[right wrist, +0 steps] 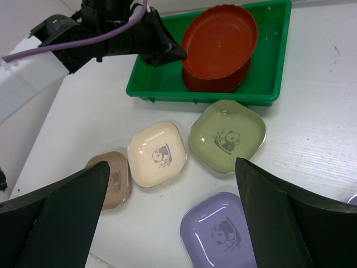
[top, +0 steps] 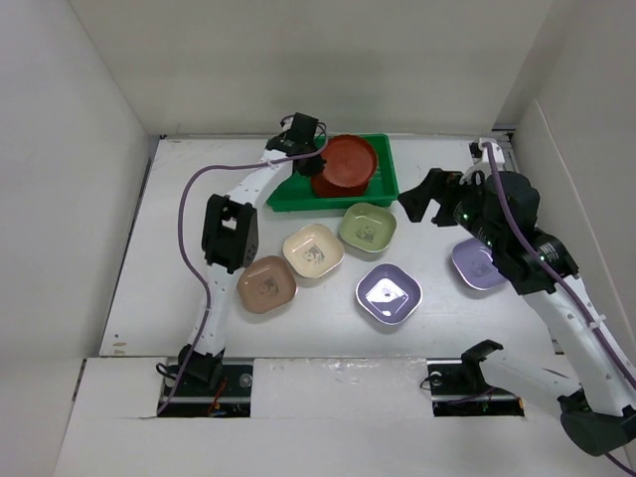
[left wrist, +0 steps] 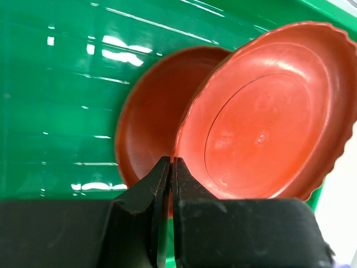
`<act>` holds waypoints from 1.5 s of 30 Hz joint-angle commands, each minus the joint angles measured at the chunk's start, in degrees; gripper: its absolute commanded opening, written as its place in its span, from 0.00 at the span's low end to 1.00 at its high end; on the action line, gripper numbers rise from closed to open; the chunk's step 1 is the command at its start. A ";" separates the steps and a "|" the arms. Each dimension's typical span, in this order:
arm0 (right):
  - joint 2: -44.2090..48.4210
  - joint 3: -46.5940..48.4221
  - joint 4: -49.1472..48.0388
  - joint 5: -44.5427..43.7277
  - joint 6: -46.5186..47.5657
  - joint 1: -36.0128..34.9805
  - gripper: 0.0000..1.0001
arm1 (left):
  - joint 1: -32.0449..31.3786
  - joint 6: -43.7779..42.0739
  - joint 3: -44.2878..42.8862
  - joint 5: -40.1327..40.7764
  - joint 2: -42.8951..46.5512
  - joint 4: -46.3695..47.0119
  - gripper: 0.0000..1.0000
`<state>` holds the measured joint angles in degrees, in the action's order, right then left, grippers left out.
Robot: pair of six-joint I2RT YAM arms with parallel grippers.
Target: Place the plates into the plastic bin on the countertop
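Now left end effector [left wrist: 170, 163] pinches red plate [left wrist: 268, 111].

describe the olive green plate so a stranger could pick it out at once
Find the bright green bin at the back of the white countertop. In front of its right end sits the olive green plate, a rounded square with a panda motif. The cream plate and lavender plate nearby share its shape, not its colour.

Bright, even overhead light leaves soft, faint shadows. Glare streaks the plastic bin [left wrist: 67, 84] floor in the left wrist view; the upper red plate [left wrist: 268, 128] shows a duller sheen, and a white highlight sits on the near lavender plate [top: 390, 298].
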<state>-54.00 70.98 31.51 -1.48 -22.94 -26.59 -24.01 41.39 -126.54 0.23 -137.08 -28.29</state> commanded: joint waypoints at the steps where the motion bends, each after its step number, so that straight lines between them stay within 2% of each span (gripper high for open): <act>1: 0.03 -0.93 0.05 -0.11 -0.53 1.01 1.00 | 1.07 0.80 2.43 2.84 3.57 2.10 0.00; 6: -0.49 -2.07 -0.65 0.50 -0.53 1.54 1.00 | 1.07 1.42 6.21 5.40 5.94 3.24 0.00; 9: -1.55 -2.60 -1.18 1.03 -0.01 1.54 1.00 | 1.60 1.42 4.03 4.44 5.07 1.85 0.00; 10: -1.55 -2.60 -1.18 1.04 0.00 1.54 1.00 | 1.60 1.42 3.50 4.43 4.37 1.84 0.05; 12: -2.07 -3.13 -1.71 1.04 0.00 1.54 1.00 | 1.60 0.89 3.49 3.73 4.88 1.31 0.31; 14: -2.08 -4.53 -2.24 0.24 0.00 2.06 1.00 | 0.90 0.89 6.73 3.73 8.29 3.84 0.51; 15: -2.77 -5.14 -3.20 -0.80 0.00 2.07 1.00 | 0.89 0.11 8.05 3.20 10.06 5.17 0.77; 17: -5.92 -6.29 -3.73 -1.34 -0.78 3.21 1.00 | 0.10 -0.42 9.99 3.20 14.79 7.63 1.00; 23: -20.34 -7.17 -3.73 -4.24 -4.92 4.43 1.00 | -0.42 -2.71 10.00 1.35 22.46 7.11 1.00; 26: -27.20 -7.17 -6.18 -3.71 -6.77 4.44 0.98 | -0.42 -3.76 10.00 3.10 25.01 3.08 1.00; 30: -34.76 -7.17 -8.82 -3.01 -8.00 4.44 0.92 | -0.42 -4.38 16.57 7.41 31.32 1.04 1.00; 32: -38.54 -7.17 -9.53 -2.49 -8.00 4.44 0.88 | -0.42 -4.38 25.08 7.42 37.47 4.29 1.00; 34: -40.65 -6.56 -11.37 -2.48 -8.52 4.44 0.81 | 0.36 -4.38 32.45 7.42 41.17 6.05 1.00; 36: -43.46 -6.56 -11.99 -2.48 -8.53 4.44 0.79 | 0.89 -4.38 36.43 6.72 45.57 8.07 1.00; 40: -46.98 -5.42 -12.61 -2.48 -9.14 4.97 0.67 | 1.42 -4.38 43.21 6.10 50.41 9.40 1.00; 41: -47.51 -5.41 -12.61 -2.48 -9.75 4.97 0.60 | 1.42 -4.38 44.96 6.10 51.02 9.40 1.00; 43: -48.31 -5.41 -12.61 -2.48 -10.28 5.50 0.54 | 1.42 -4.38 46.73 6.10 53.13 9.40 1.00; 44: -48.31 -5.41 -12.61 -2.48 -10.98 6.02 0.46 | 1.42 -4.38 47.69 6.10 53.84 9.40 1.00; 45: -48.31 -6.11 -13.22 -2.48 -10.99 6.02 0.46 | 1.42 -4.38 49.62 6.10 55.06 9.40 1.00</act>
<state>-102.39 63.59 21.41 -3.84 -32.45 -21.39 -22.61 37.91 -79.26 6.13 -87.07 -21.47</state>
